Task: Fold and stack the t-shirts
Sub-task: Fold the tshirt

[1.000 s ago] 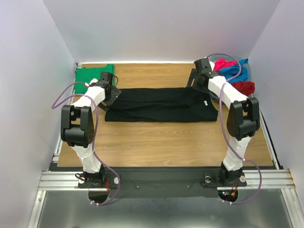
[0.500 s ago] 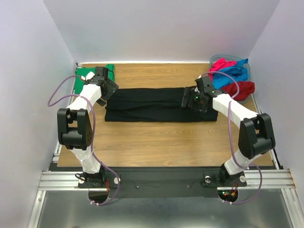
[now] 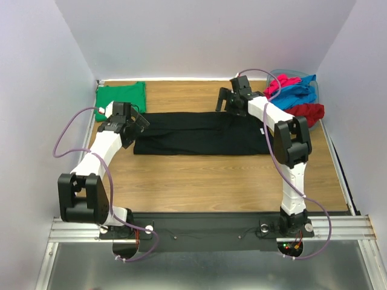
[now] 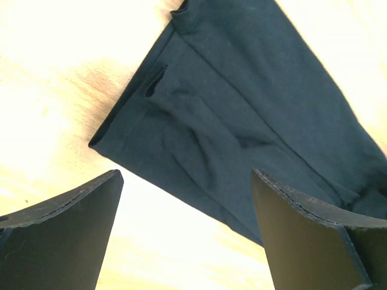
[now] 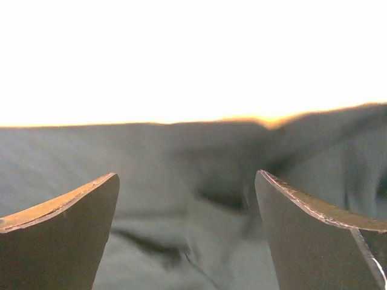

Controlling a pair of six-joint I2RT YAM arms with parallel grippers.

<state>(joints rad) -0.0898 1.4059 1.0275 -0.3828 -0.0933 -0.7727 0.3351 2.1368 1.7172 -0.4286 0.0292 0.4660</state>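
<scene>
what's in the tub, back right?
The tub holds a pink-red t-shirt, a blue t-shirt and a red t-shirt spilling over its rim. Anything beneath them is covered.

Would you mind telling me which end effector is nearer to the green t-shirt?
Left. The left end effector is close by the green t-shirt, over the black t-shirt; the right end effector is across the table.

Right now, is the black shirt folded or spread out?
Partly folded. The black t-shirt lies as a long narrow band, and the left wrist view shows overlapping layers at its end.
</scene>
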